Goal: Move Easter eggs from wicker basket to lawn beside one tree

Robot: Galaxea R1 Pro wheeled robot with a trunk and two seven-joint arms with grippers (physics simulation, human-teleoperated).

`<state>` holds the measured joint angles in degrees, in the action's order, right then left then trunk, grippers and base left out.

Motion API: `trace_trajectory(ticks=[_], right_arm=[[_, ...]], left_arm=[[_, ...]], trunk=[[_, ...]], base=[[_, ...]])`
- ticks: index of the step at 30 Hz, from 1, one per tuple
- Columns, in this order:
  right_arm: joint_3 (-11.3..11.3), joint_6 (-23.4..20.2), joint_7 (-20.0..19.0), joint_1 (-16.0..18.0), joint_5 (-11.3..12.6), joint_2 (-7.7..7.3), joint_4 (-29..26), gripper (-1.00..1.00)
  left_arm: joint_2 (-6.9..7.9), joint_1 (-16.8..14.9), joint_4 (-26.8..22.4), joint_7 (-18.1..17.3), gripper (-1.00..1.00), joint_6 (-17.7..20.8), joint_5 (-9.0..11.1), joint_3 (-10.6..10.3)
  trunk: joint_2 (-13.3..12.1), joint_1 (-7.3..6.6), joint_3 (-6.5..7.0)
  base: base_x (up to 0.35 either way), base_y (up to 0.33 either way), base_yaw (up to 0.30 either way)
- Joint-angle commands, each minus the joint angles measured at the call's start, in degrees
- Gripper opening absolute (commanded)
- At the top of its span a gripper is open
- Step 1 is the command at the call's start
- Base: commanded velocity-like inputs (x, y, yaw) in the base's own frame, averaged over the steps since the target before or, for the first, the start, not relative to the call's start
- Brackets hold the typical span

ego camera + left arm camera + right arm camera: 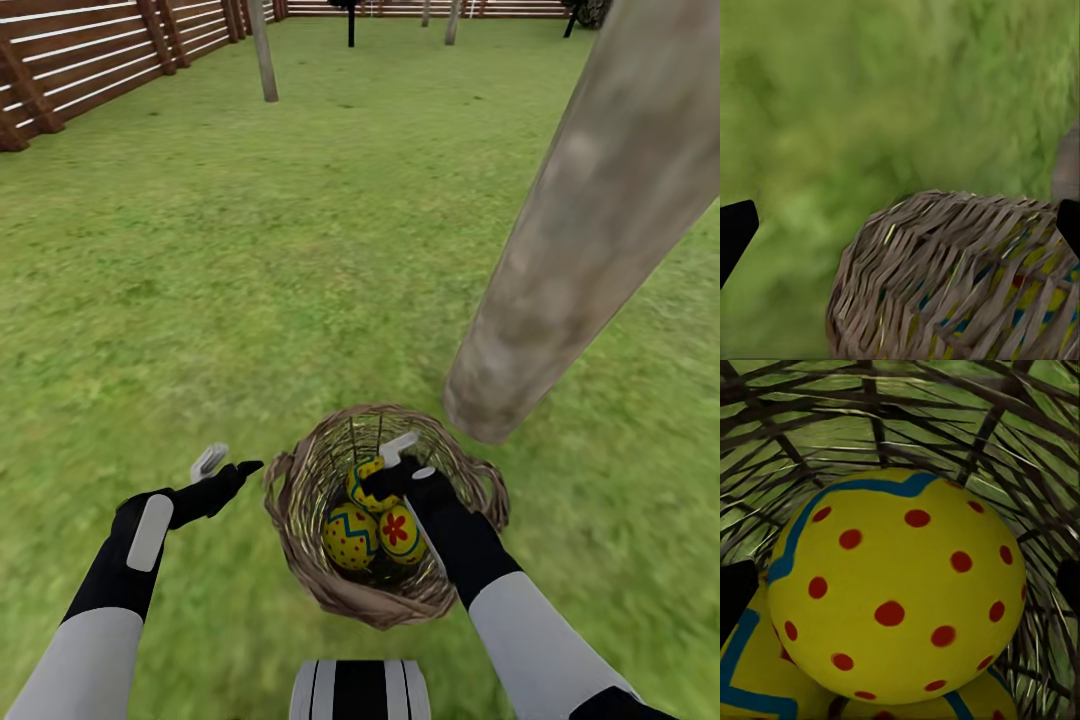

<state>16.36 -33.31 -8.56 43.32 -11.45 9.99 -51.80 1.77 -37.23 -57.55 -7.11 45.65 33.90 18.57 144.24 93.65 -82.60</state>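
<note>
- Right gripper point(392, 470) inside wicker basket point(300, 560); jaws spread either side of top Easter egg point(900, 585), set for first grasp.
- Left gripper point(225, 465) beside basket, jaws spread, idle.
- Tree point(590, 220) close by, so carry is short.

No readable text, labels, brands, numbers or signs in any view; the Easter eggs point(375, 515) carry painted decoration only: red dots, blue zigzag bands, a red flower mark, no letters or digits; the egg right ahead of the right gripper's fingers point(900, 585) shows red dots and a blue band, nothing written; wicker basket point(300, 540) unmarked; tree point(590, 220) bare mottled bark, no tag; fence point(90, 50) plain slats, no sign; robot arm shells plain white and black, no logo legible.
</note>
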Motion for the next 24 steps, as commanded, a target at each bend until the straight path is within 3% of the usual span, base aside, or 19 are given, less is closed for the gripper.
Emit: trace_trajectory(ticks=[1, 7, 24], right_arm=[[0.0, -0.3, -0.4, 0.1, -0.5, 0.01, 0.1, 1.0], [0.0, -0.3, -0.3, 0.6, -0.4, 0.01, 0.5, 1.0], [0.3, -0.4, -0.2, 1.2, -0.2, 0.01, -0.3, 1.0]], left_arm=[[-0.02, 0.0, 0.0, -0.4, 1.0, 0.3, -0.2, 0.2], [-0.02, 0.0, 0.1, -0.4, 1.0, 0.3, -0.2, 0.2], [0.17, 1.0, -0.2, -0.3, 1.0, 0.3, -0.1, 0.5]], trunk=[[0.0, 0.01, -0.27], [0.1, 0.17, -1.59], [0.2, 0.24, -2.26]], base=[[0.0, 0.0, 0.0], [0.0, 0.0, 0.0], [0.0, 0.0, 0.0]])
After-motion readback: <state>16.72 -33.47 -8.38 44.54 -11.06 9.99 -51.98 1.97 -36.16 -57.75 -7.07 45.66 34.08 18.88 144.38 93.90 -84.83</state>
